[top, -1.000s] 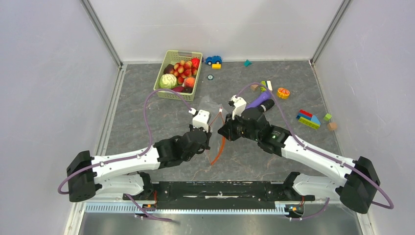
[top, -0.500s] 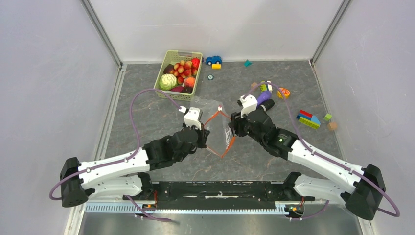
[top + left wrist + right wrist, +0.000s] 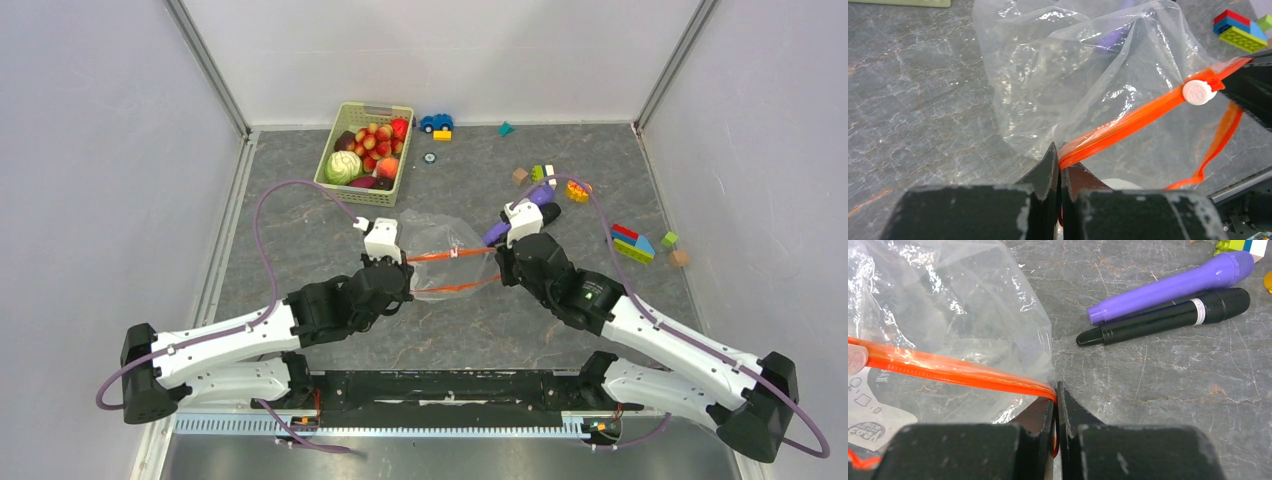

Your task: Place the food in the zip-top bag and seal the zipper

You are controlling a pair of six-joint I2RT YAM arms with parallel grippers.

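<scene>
The clear zip-top bag lies empty at mid-table, stretched between both grippers. My left gripper is shut on the left end of the orange zipper; in the left wrist view the gripper pinches the zipper, and the bag billows beyond it. My right gripper is shut on the zipper's right end; the right wrist view shows the gripper clamping the zipper at the bag's corner. The mouth gapes, with a second strip sagging lower. The food sits in the green basket.
A white slider rides the upper strip. A purple microphone and a black microphone lie just right of the bag. Building blocks and an orange citrus slice are scattered at the right, and a toy car is at the back beside the basket.
The grippers have drawn apart, left going left and right going right. The zipper, which hung almost vertical between them, now runs taut and horizontal with the mouth spread.
</scene>
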